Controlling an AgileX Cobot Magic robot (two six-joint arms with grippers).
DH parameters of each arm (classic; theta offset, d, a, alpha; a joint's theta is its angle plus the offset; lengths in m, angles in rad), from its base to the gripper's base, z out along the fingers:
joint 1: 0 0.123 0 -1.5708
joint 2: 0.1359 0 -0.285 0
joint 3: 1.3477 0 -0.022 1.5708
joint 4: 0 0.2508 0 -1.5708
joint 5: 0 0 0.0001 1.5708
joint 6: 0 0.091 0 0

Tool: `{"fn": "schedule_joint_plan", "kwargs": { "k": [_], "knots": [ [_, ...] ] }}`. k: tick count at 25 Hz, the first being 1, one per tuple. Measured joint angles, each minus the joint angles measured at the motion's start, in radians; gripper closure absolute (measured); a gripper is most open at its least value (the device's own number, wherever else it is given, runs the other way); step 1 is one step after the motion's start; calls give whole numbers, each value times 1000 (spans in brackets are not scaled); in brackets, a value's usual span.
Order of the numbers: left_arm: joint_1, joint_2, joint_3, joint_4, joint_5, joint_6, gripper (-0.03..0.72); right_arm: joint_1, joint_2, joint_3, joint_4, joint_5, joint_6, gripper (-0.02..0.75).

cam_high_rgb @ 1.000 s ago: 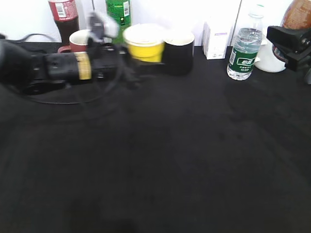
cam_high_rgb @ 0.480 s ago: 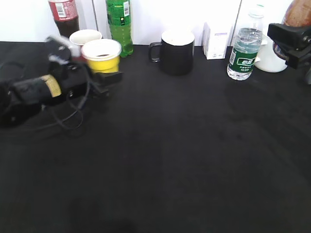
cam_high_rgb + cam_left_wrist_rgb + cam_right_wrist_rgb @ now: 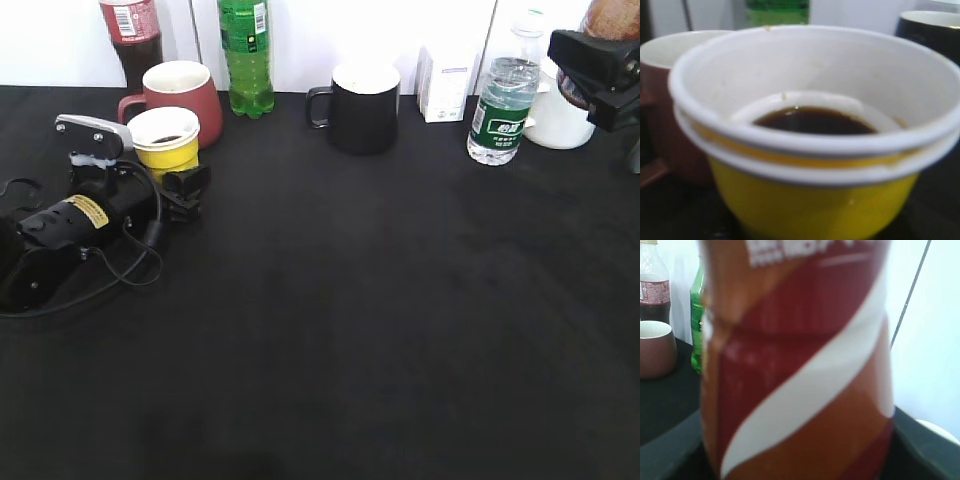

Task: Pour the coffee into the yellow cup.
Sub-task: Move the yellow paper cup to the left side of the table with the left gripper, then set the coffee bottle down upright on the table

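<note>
The yellow cup (image 3: pixel 165 142), white inside with a little dark coffee at the bottom, stands at the left of the black table next to a red mug. My left gripper (image 3: pixel 184 190) is shut on it; in the left wrist view the cup (image 3: pixel 815 200) fills the frame and hides the jaws. My right gripper (image 3: pixel 598 72) is at the far right back, shut on the brown coffee bottle (image 3: pixel 612 18) with a red and white label. The bottle (image 3: pixel 800 365) fills the right wrist view and stands upright.
A red mug (image 3: pixel 188 85) stands just behind the yellow cup. Along the back are a cola bottle (image 3: pixel 130 35), a green bottle (image 3: pixel 246 50), a black mug (image 3: pixel 365 108), a white box (image 3: pixel 443 82), a water bottle (image 3: pixel 503 105) and a white vessel (image 3: pixel 555 122).
My left arm has carried the yellow cup from beside the black mug leftward and toward the front, down to beside the red mug. The right gripper has stayed in place.
</note>
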Motion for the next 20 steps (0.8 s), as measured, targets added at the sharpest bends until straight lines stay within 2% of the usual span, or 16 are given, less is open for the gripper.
{"fn": "schedule_joint_plan", "kwargs": {
  "k": [4, 7, 8, 10, 13, 18, 20],
  "knots": [
    [0, 0, 0, 11, 1, 0, 209, 0, 0, 0, 0, -1, 1, 204],
    [0, 1, 6, 16, 8, 1, 90, 0, 0, 0, 0, -2, 1, 204],
    [0, 1, 17, 14, -1, 4, 75, 0, 0, 0, 0, -2, 1, 204],
    [0, -1, 46, 8, -33, 16, 67, 0, 0, 0, 0, -2, 1, 204],
    [0, -32, 156, -49, -109, 20, 67, 0, 0, 0, 14, -2, 1, 204],
    [0, -207, 360, -74, -80, 10, 74, 0, 107, 0, 273, 11, -39, 204],
    [0, -354, 432, 5, -77, 2, 90, 0, 199, 0, 365, 13, -144, 204]
  ]
}}
